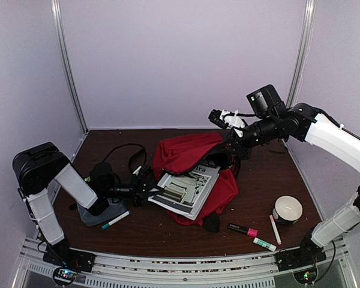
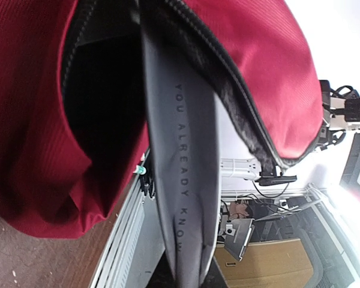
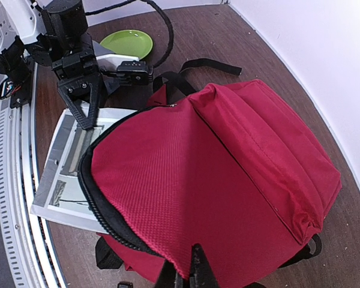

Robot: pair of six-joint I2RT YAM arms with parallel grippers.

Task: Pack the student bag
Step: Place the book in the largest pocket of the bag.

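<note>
**Position.** The student bag (image 1: 189, 153) lies at the middle of the table (image 1: 150, 231), its open mouth turned towards the left arm.

**Right fingers** (image 3: 199, 270): shut tight on the red fabric at the mouth's upper lip, holding it raised.

**Left fingers** (image 3: 87, 122): almost closed, clamped on the near edge of a booklet (image 1: 186, 191). The booklet's far end sits under the raised lip.

**Views.**
- Top view only: marker pens (image 1: 243, 229) and a white bowl (image 1: 287, 209) near the right arm's base.
- Left wrist view only: the bag's dark interior, and the booklet's grey face lettered "YOU ALREADY KNOW".
- Right wrist view only: a green plate (image 3: 127, 43) behind the left arm.
</note>
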